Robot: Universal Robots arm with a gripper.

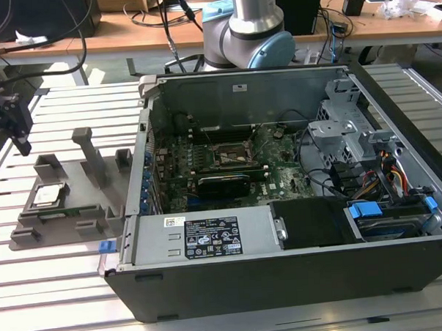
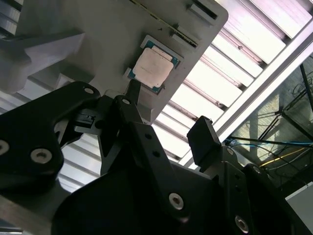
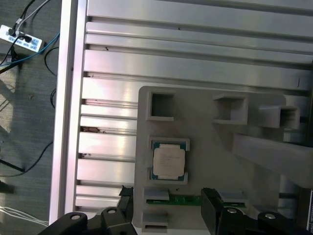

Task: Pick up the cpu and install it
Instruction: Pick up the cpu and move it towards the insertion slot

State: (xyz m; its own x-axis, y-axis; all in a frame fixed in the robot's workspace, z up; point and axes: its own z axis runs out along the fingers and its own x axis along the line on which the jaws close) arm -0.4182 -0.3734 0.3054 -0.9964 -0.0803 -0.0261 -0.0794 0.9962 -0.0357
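The cpu (image 1: 48,195) is a small silvery square chip lying flat in a recess of a grey holder (image 1: 90,187) on the slatted table, at the exterior view's left. My gripper (image 1: 20,143) hangs above and behind it, apart from it. In both wrist views the cpu (image 2: 152,68) (image 3: 168,162) lies beyond the black fingertips. The gripper (image 2: 166,122) (image 3: 168,201) is open with nothing between its fingers. Inside the open computer case (image 1: 395,128), the square socket frame (image 1: 228,156) sits on the motherboard.
The grey holder (image 3: 205,132) has upright posts and several empty pockets, with a green strip (image 3: 186,199) lying in a slot beside the cpu. The case's raised walls, drive cage (image 1: 337,131) and cables stand at the exterior view's right. A desk with cables lies behind.
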